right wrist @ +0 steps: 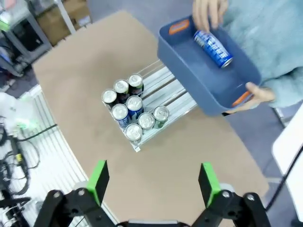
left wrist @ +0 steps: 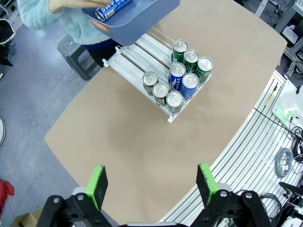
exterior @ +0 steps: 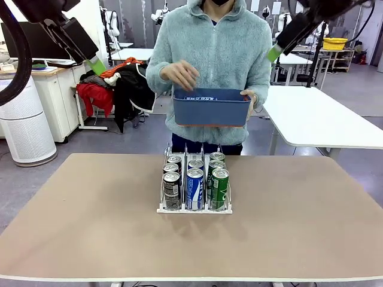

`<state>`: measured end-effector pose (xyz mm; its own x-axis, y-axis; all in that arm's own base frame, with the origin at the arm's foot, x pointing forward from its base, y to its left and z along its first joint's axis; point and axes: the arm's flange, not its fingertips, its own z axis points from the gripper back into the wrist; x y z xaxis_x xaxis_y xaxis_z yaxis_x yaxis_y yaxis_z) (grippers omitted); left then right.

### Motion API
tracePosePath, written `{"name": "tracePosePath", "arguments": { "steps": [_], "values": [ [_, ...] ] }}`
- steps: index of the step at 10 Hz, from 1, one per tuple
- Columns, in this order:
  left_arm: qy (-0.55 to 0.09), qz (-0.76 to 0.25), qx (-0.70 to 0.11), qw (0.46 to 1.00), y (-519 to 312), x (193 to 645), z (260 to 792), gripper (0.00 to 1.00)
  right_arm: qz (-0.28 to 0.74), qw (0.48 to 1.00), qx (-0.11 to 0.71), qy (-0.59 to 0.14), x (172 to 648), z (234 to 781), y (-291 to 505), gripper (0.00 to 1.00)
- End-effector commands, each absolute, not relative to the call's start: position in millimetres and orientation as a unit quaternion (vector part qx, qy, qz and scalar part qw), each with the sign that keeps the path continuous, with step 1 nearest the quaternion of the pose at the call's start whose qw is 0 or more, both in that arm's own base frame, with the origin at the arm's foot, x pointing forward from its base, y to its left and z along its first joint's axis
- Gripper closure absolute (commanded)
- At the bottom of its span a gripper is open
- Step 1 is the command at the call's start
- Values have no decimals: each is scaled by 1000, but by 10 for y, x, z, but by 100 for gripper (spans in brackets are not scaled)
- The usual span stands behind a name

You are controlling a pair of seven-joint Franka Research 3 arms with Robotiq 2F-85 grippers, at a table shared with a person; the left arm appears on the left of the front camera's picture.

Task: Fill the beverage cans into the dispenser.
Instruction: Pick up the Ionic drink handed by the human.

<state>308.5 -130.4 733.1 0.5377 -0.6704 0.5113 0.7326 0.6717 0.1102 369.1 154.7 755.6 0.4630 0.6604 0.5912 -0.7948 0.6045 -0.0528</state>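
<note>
The white dispenser [exterior: 194, 210] stands mid-table with several beverage cans [exterior: 195, 179] packed at its front: black, blue-and-white and green. From the left wrist view its bare wire lanes [left wrist: 137, 54] run behind the cans [left wrist: 177, 78]. A person at the far side holds a dark blue bin [exterior: 210, 107] above the dispenser's back end; one blue-and-white can [right wrist: 213, 47] lies in it and a hand [right wrist: 208, 12] hovers over it. My left gripper [exterior: 96, 64] hangs high at the upper left, open and empty [left wrist: 152, 184]. My right gripper [exterior: 274, 54] hangs high at the upper right, open and empty [right wrist: 153, 181].
The tan table [exterior: 90, 227] is bare around the dispenser. Behind the person are a white table [exterior: 323, 119], a chair with clothes [exterior: 119, 89] and a white air purifier [exterior: 24, 125]. An aluminium rail frame [left wrist: 255, 142] borders the robot's side.
</note>
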Motion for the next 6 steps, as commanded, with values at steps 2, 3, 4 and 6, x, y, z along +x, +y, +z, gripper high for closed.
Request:
{"name": "tracePosePath", "arguments": {
  "steps": [2, 3, 4, 6],
  "values": [
    [-263, -402, -61, 875, -1289, 3085, 7319, 0, 432, 853, 99, -276, 3589, 7928, 1486, 0],
    [-263, -402, -61, 875, -1289, 3085, 7319, 0, 425, 857, 101, -275, 3587, 8086, 1406, 0],
    [-263, -402, -61, 875, -1289, 3085, 7319, 0, 417, 860, 104, -277, 3604, 8148, 1334, 0],
    [-263, -402, -61, 875, -1289, 3085, 7319, 0, 404, 860, 102, -293, 3597, 8191, 1203, 0]
  ]
}}
